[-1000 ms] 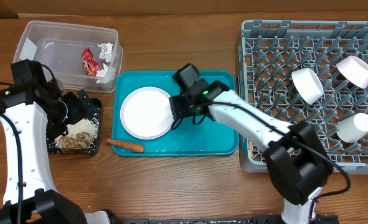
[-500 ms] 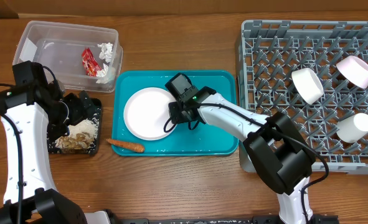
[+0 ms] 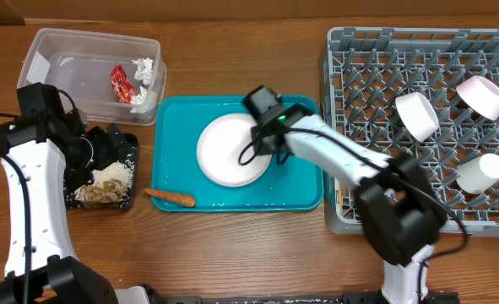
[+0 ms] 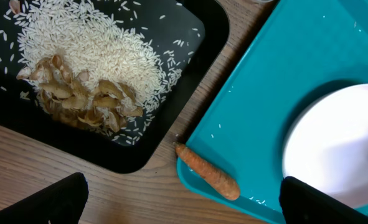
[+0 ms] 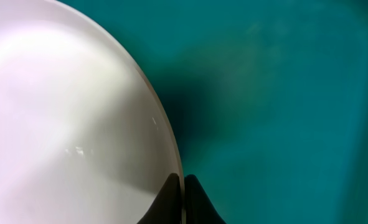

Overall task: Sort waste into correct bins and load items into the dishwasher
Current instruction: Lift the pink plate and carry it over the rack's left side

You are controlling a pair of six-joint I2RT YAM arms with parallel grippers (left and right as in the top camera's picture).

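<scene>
- I'm working over a brown wooden table (image 3: 232,245), seen from above with 12 o'clock at the far edge.
- My right pincer (image 5: 182,198) has its two dark tips pressed together on the thin rim of the white plate (image 3: 230,150), at roughly the plate's 3 o'clock edge.
- The plate sits inside the teal tray (image 3: 291,190), toward the tray's middle.
- A small orange carrot piece (image 4: 208,177) lies against the tray's 7 o'clock corner.
- My left pincer (image 4: 184,198) hangs with its fingers spread wide and nothing between them, above the black tray (image 3: 129,152) and the teal tray's 9 o'clock edge.
- The black tray holds white rice (image 4: 103,50) with beige scraps (image 4: 84,99) piled on it.
- At 10 o'clock from the teal tray, the clear tub (image 3: 46,51) holds a red wrapper (image 3: 120,84) and crumpled tissue (image 3: 143,69).
- At 3 o'clock stands the grey rack (image 3: 359,51), carrying two white bowls (image 3: 417,116) (image 3: 483,95) and a white cup (image 3: 481,171), all tipped among the pegs.
</scene>
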